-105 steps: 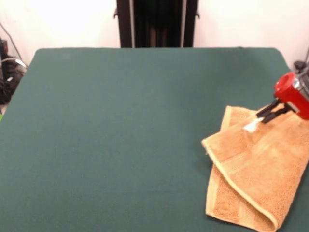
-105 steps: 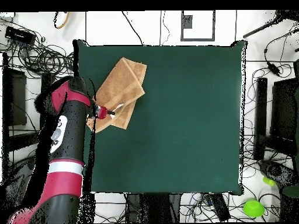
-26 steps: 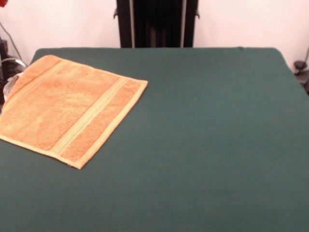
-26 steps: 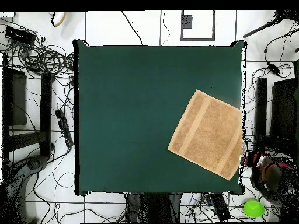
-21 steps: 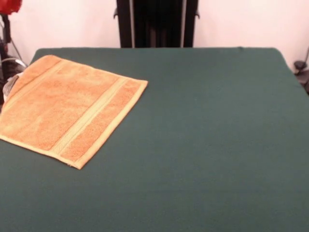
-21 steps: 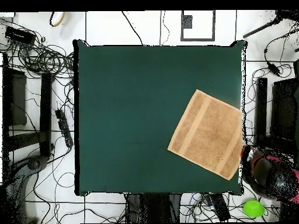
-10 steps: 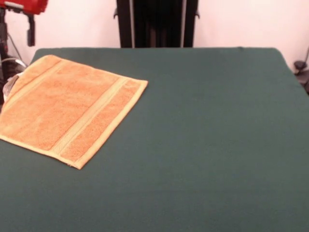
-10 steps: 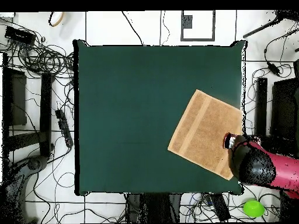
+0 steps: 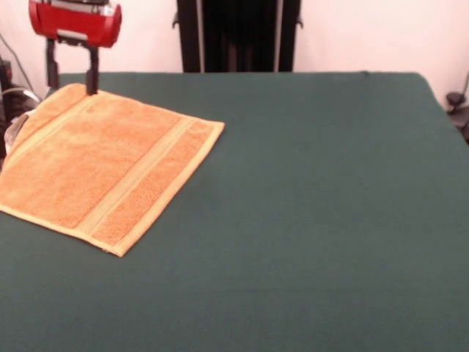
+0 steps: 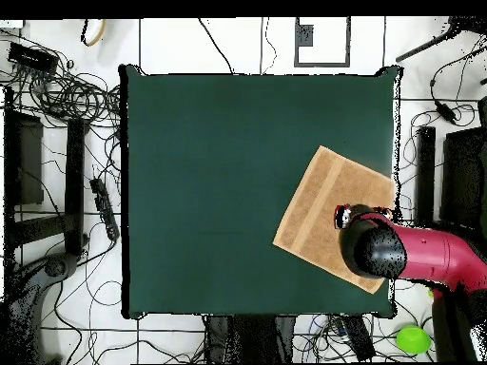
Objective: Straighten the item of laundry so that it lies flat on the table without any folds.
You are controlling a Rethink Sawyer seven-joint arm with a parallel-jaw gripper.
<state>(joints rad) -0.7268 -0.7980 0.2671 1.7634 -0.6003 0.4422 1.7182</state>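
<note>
One towel (image 9: 102,165) lies spread flat by a side edge of the table (image 9: 315,205), with the gripper (image 9: 71,81) high over its middle.

We see the orange-tan cloth turned at an angle to the table's edges, with one pale woven band running beside its inner edge and another near its outer edge, and no fold showing. In the overhead view the towel (image 10: 319,204) sits against the table's (image 10: 219,171) side edge, close to the corner on the robot's side. The gripper's two dark fingers (image 9: 91,70) hang straight down from the red head, set well apart with nothing between them. Their tips line up with the towel's far corner in the front view, though they are well clear of the cloth. From above, the red arm (image 10: 418,259) covers part of the towel.
</note>
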